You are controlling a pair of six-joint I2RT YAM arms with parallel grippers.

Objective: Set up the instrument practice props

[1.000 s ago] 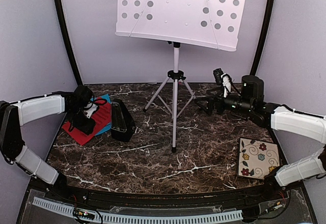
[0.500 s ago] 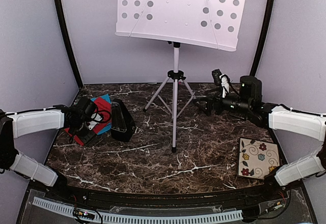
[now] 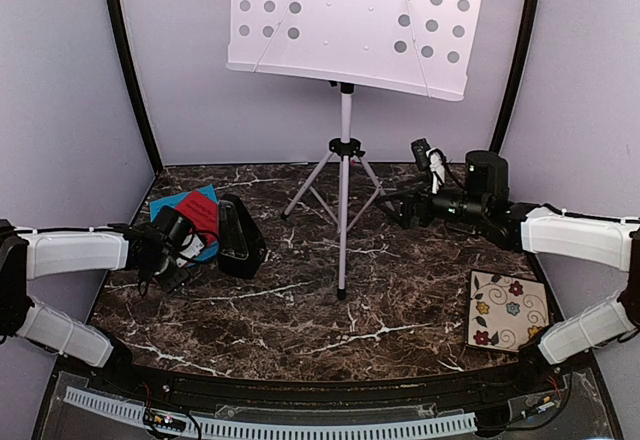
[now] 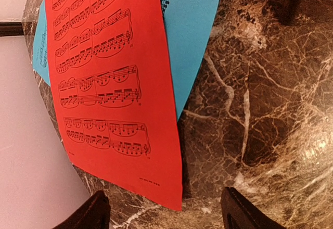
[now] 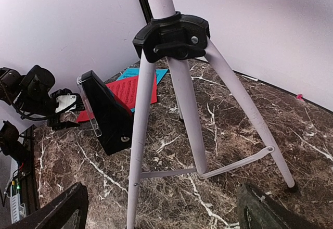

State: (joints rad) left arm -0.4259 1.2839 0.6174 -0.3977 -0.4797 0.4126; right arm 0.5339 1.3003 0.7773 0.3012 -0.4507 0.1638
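Observation:
The white music stand (image 3: 345, 210) stands at the table's back middle, its perforated desk (image 3: 355, 22) high up; its tripod (image 5: 177, 109) fills the right wrist view. The red page (image 4: 104, 83) lies on the cyan-blue page (image 4: 192, 26) at back left; both also show in the top view (image 3: 198, 215). The black metronome (image 3: 240, 235) with clear cover stands right of them. My left gripper (image 4: 164, 213) is open, low over the red page's near corner. My right gripper (image 5: 166, 208) is open, facing the tripod from the right.
A floral square tile (image 3: 508, 310) lies at the right front, near my right arm. Grey walls with black posts close in the back and sides. The marble table (image 3: 400, 290) stretches bare between the tripod and the front edge.
My left gripper has drawn back toward the front edge and sunk low, off the pages to their near corner. My right gripper has edged slightly left toward the tripod.

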